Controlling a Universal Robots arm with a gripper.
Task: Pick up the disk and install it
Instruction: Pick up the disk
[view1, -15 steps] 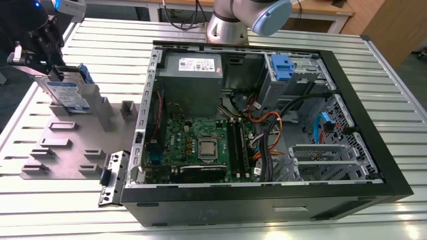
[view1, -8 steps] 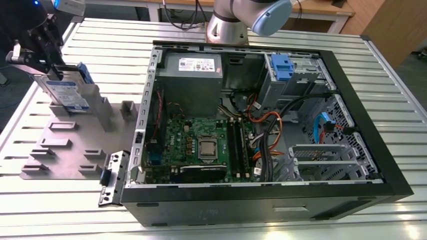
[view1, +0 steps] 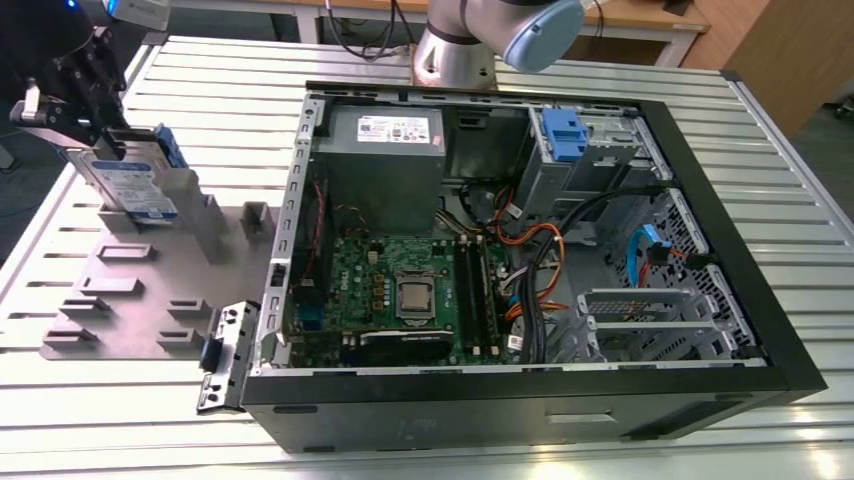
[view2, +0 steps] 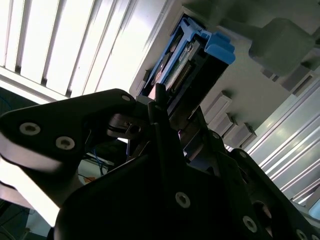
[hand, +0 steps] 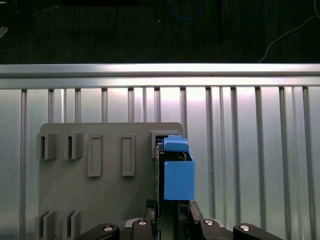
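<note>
pincer (hand: 171, 212) clamps disk (view1: 134, 187) on edge, long axis upright.

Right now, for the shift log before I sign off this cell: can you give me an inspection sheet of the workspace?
Surface: slatted metal table, grey slotted fixture plate on it.
Job's things: disk standing on edge in the fixture plate; open computer case beside the plate.
Clutter: nothing seen.
Grippers: claw at the disk's upper end.
Cables: orange, black and blue leads inside the case.
Surroundings: arm's base beyond the case.
</note>
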